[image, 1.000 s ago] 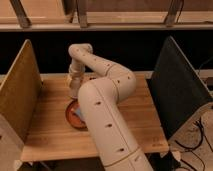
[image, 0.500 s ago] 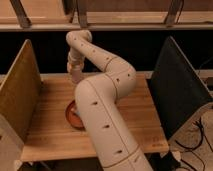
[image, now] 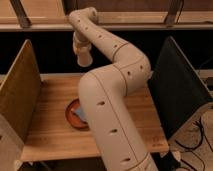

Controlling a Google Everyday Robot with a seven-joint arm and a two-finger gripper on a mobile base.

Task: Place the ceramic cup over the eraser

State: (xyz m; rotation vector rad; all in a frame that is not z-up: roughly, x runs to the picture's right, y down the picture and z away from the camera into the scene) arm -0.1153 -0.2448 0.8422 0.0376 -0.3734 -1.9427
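Note:
My gripper hangs from the raised wrist at the back left, well above the wooden table. A small off-white tapered shape, the ceramic cup, sits at its tip, and the gripper looks shut on it. The cup is in the air, clear of the table. The eraser is not in view; it may be behind my arm. My pale arm sweeps down across the middle of the view.
An orange-red bowl with a blue-grey flat pad in it sits on the table, partly behind my arm. A tan side panel stands at the left and a dark panel at the right.
My gripper has risen from near the table's back left to well above it and shifted slightly right, with the pale cup at its tip.

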